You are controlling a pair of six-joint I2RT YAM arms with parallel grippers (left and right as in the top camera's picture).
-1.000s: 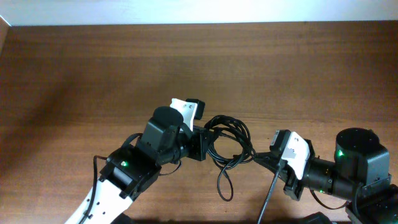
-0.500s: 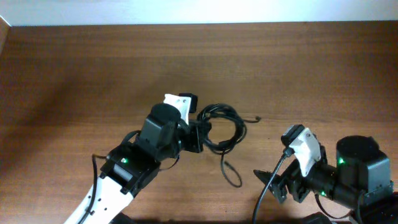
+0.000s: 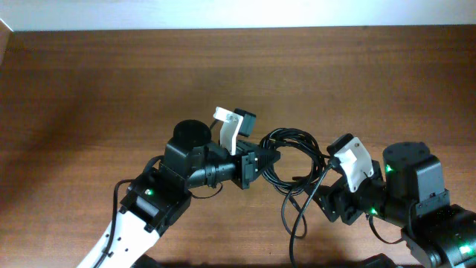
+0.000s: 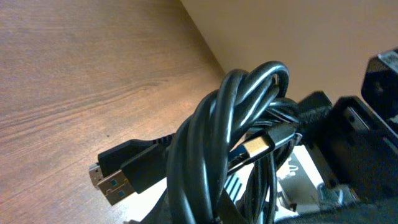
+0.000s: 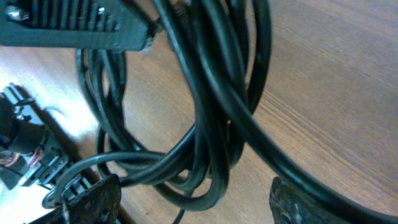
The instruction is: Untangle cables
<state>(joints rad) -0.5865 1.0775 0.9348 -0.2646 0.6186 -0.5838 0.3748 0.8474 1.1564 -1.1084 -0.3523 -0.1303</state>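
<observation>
Inspecting the middle of the table [image 3: 111,82], near its front edge, I find the cables [image 4: 211,130] gathered as one bundle of thin black loops between the two arms. The loops overlap and cross one another several times. No single cord can be followed from end to end.

Left gripper [image 3: 260,159]: reaches in from the lower left and meets the left side of the bundle. Its jaws are pressed together on the cables. In the left wrist view the cords fill the foreground, twisted over each other.

Plugs [image 4: 112,179]: two lie side by side at the lower left of that view, black bodies with metal ends, over the wood. A third metal end shows deeper inside the twist.

Right gripper [image 5: 196,202]: comes in from the lower right, just beside the right side of the bundle. Its jaws stand spread wide, one tip at each lower corner of the right wrist view. Several cords run across the gap ahead of them. The jaws pinch nothing, and whether a tip touches a cord cannot be told.

Strand [image 3: 290,222]: one loose length leaves the bundle and trails toward the front edge in a narrow loop, hanging between the two arms.

The main loops hang well above the wood.
</observation>
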